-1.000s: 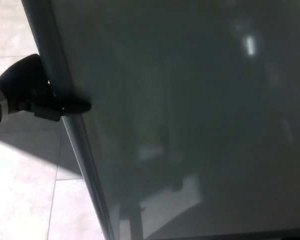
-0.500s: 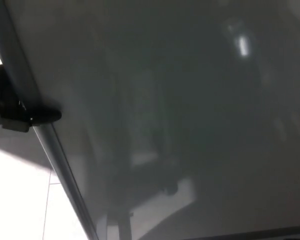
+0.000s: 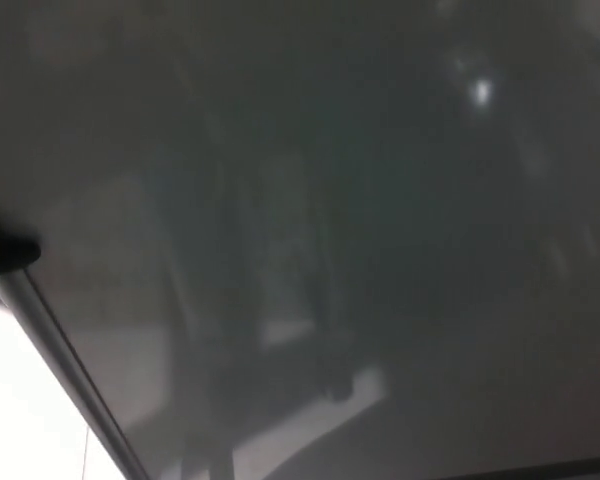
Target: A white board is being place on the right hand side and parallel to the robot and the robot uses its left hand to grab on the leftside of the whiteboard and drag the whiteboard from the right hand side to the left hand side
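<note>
Whiteboard (image 3: 360, 230) now fills almost the whole head view, its dull grey face showing only dim reflections and one small bright glare high up, far from the fingers. A second ago its left edge ran down the left part of the picture with plenty of floor beside it; now that edge (image 3: 60, 370) sits at the lower left corner. So either the board has slid well leftward or the head has turned; I judge the drag well along. Nearest, the left hand (image 3: 2, 252) is just a dark tip hooked over the edge; whether its fingers clamp the frame I cannot tell. Below them, a bright sliver of floor (image 3: 20, 430). The right hand is out of sight. Nothing visibly blocks the way.
</note>
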You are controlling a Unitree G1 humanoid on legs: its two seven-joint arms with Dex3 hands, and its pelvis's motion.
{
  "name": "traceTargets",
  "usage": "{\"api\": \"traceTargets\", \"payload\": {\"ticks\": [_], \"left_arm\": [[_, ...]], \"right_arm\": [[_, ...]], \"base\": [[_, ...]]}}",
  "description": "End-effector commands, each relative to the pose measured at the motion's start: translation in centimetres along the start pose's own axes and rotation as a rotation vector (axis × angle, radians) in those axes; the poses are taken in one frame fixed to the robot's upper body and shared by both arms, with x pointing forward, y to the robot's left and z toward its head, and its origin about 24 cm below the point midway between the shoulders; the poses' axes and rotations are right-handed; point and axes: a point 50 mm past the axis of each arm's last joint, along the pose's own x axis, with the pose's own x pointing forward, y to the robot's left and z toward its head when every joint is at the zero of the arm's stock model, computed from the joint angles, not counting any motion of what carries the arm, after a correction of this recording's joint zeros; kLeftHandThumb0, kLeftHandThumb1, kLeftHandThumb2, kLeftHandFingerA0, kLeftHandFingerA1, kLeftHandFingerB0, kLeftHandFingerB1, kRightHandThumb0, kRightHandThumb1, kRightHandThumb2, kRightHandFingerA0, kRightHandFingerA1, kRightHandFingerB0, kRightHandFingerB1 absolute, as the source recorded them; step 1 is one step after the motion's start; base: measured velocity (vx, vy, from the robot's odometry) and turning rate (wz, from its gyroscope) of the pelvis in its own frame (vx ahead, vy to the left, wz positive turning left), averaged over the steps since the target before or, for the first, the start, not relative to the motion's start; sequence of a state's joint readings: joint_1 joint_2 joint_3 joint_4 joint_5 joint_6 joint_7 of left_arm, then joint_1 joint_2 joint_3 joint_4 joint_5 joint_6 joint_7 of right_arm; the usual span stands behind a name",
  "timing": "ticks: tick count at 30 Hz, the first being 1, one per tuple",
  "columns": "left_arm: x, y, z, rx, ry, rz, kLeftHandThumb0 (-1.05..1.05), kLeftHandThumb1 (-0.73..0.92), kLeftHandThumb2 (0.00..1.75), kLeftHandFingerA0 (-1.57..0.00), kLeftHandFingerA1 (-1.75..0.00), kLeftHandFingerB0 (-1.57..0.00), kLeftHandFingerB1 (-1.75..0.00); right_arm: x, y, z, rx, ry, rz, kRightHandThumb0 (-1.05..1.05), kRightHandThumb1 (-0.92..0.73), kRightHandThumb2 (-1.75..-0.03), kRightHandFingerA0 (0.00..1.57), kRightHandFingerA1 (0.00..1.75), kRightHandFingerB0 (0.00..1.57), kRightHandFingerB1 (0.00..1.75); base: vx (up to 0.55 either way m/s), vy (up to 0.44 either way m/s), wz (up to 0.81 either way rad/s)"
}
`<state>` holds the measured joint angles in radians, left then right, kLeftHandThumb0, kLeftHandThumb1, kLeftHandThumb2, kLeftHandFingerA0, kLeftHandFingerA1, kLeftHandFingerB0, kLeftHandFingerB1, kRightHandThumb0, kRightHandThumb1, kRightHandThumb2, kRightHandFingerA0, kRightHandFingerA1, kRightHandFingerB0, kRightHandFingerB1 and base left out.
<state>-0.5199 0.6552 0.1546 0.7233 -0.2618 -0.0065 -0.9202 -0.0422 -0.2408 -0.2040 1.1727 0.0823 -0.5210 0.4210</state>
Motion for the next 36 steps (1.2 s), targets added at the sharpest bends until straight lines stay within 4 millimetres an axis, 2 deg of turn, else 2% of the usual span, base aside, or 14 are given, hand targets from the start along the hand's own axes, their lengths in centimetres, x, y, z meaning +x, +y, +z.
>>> {"api": "traceTargets", "payload": {"ticks": [1,2,7,10,14,15,18,25,29,34,36], "left_arm": [[-2.5,0.7,-1.3,0.044,0.111,-0.002,-0.15,0.79,0.63,-0.84,-1.14,-0.83,-0.87],[-2.8,0.9,-1.1,0.035,0.11,-0.002,-0.12,0.82,0.64,-0.87,-1.09,-0.79,-0.9],[-3.8,1.3,-1.1,-0.013,0.106,0.029,0.03,0.8,0.71,-0.9,-1.07,-0.8,-0.87],[-4.7,1.7,-1.3,0.0,0.133,0.06,0.08,0.83,0.74,-0.84,-1.13,-0.74,-0.89],[-5.2,2.0,-1.3,0.076,0.143,0.105,0.11,0.81,0.72,-0.85,-1.09,-0.76,-0.87],[-5.4,2.1,-1.5,0.068,0.144,0.109,0.13,0.85,0.72,-0.8,-1.09,-0.75,-0.87],[-5.8,2.4,-1.6,0.063,0.143,0.116,0.11,0.87,0.67,-0.81,-1.12,-0.73,-0.88],[-7.1,3.4,-2.1,0.033,0.147,0.127,0.14,0.87,0.75,-0.82,-1.07,-0.74,-0.88],[-8.0,4.1,-2.4,0.019,0.182,0.159,0.06,0.89,0.65,-0.83,-1.09,-0.73,-0.88],[-9.6,4.7,-2.5,0.022,0.209,0.169,0.08,0.89,0.66,-0.82,-1.04,-0.72,-0.84],[-10.2,5.0,-2.7,0.016,0.23,0.194,0.16,0.92,0.67,-0.8,-1.02,-0.71,-0.86]], "right_arm": [[-0.4,-0.5,-0.3,0.009,0.021,-0.015,-0.7,-0.73,-0.72,0.47,1.11,0.42,0.82],[-0.4,-0.5,-0.4,0.008,0.022,-0.017,-0.69,-0.73,-0.73,0.47,1.1,0.41,0.82],[-0.5,-0.6,-0.5,0.001,0.025,-0.022,-0.7,-0.74,-0.72,0.49,1.09,0.43,0.81],[-0.5,-0.4,-0.5,0.007,0.024,-0.02,-0.69,-0.72,-0.74,0.48,1.09,0.42,0.81],[-0.4,-0.4,-0.5,0.01,0.029,-0.013,-0.7,-0.72,-0.74,0.47,1.09,0.42,0.83],[-0.4,-0.4,-0.6,0.01,0.029,-0.017,-0.7,-0.72,-0.75,0.48,1.1,0.43,0.83],[-0.4,-0.4,-0.5,0.005,0.026,-0.013,-0.69,-0.73,-0.74,0.48,1.12,0.42,0.83],[-0.5,-0.3,-0.6,-0.013,0.027,-0.015,-0.7,-0.74,-0.73,0.49,1.09,0.44,0.84],[-0.4,-0.2,-0.6,-0.001,0.024,-0.018,-0.68,-0.72,-0.76,0.49,1.09,0.43,0.85],[-0.4,-0.2,-0.7,-0.001,0.035,-0.012,-0.69,-0.72,-0.75,0.47,1.09,0.42,0.82],[-0.5,-0.2,-0.7,-0.01,0.039,-0.013,-0.68,-0.73,-0.75,0.46,1.08,0.44,0.81]], "base": [[0.0,0.0,0.0],[0.0,0.0,0.0],[0.0,0.0,0.0],[0.0,0.0,0.0],[0.0,0.0,0.0],[0.0,0.0,0.0],[0.0,0.0,0.0],[0.0,0.0,0.0],[0.0,0.0,0.0],[0.0,0.0,0.0],[0.0,0.0,0.0]]}}
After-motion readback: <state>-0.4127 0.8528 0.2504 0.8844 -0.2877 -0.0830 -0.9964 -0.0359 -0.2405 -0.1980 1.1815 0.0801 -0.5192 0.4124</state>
